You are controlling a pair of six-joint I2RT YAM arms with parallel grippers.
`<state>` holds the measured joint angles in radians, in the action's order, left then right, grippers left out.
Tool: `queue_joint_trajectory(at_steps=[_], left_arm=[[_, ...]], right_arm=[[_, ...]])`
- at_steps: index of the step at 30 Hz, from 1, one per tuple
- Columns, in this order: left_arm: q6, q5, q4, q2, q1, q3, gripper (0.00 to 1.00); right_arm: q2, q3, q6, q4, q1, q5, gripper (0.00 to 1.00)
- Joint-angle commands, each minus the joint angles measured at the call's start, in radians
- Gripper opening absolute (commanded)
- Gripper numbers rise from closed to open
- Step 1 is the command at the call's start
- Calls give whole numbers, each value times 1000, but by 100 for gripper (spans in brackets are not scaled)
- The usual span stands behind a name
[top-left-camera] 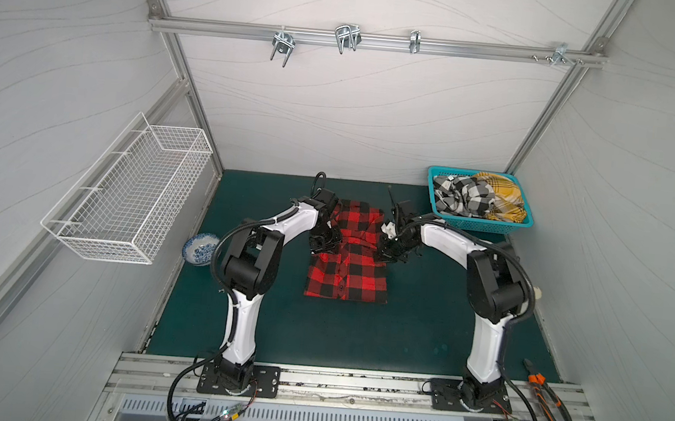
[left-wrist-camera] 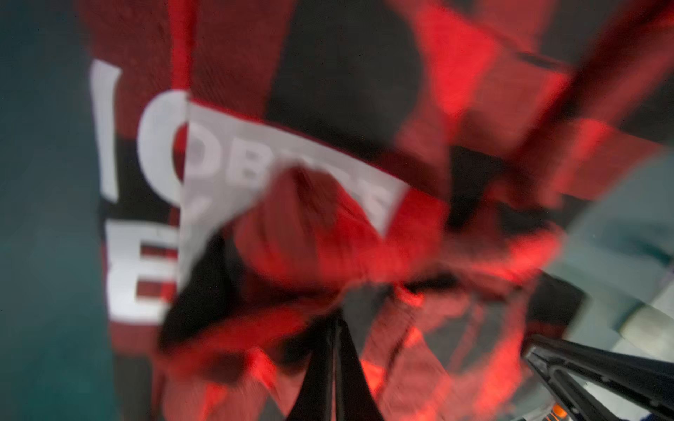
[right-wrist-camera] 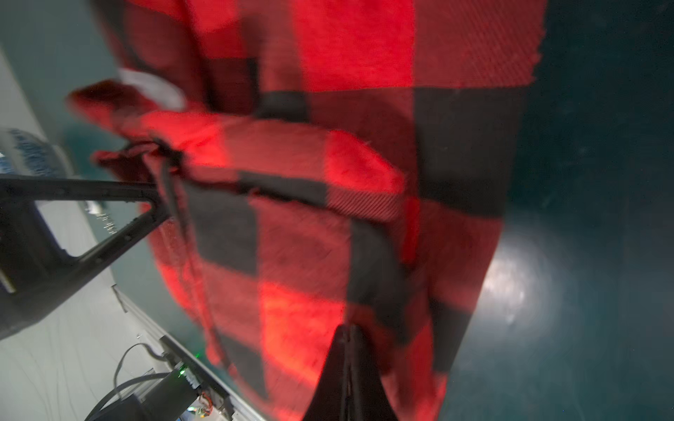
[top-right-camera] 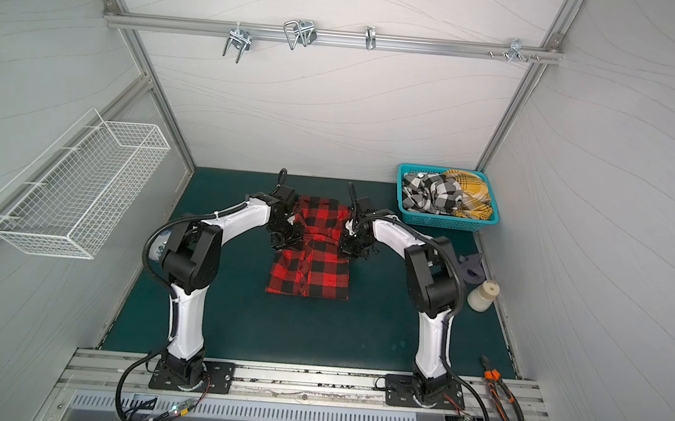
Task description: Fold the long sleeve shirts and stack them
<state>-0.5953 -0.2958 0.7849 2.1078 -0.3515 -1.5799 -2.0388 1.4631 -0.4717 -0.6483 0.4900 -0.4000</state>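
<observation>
Pose: both reach inward over red-and-black shirt (top-left-camera: 346,277) | left tool (left-wrist-camera: 336,324) pinching it | right tool (right-wrist-camera: 348,332) likewise

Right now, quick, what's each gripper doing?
Left gripper: closed, pinching the red-and-black shirt.
Right gripper: closed, pinching the same shirt.
</observation>
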Motion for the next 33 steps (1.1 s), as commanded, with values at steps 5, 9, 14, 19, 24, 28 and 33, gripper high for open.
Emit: queue_joint_trajectory(at_steps=[5,9,14,19,24,28,33], left_arm=[[37,77,44,146,76,-189,4],[42,93,67,132,86,-164,4],[-6,120,60,-55,77,-68,29],[-49,72,39,-227,-7,20,35],[-79,-50,-55,-170,-77,60,26],[-56,-59,-31,-17,-72,-24,20],[-54,-41,6,101,-62,-99,16]], right_arm=[[-137,119,22,-35,-30,0,13],[-78,139,38,-76,-21,9,37],[79,81,32,-109,0,35,42],[205,-28,-3,-100,56,64,36],[163,-64,-54,-36,79,18,25],[64,-36,-64,1,78,1,22],[-36,8,-53,2,68,-9,27]])
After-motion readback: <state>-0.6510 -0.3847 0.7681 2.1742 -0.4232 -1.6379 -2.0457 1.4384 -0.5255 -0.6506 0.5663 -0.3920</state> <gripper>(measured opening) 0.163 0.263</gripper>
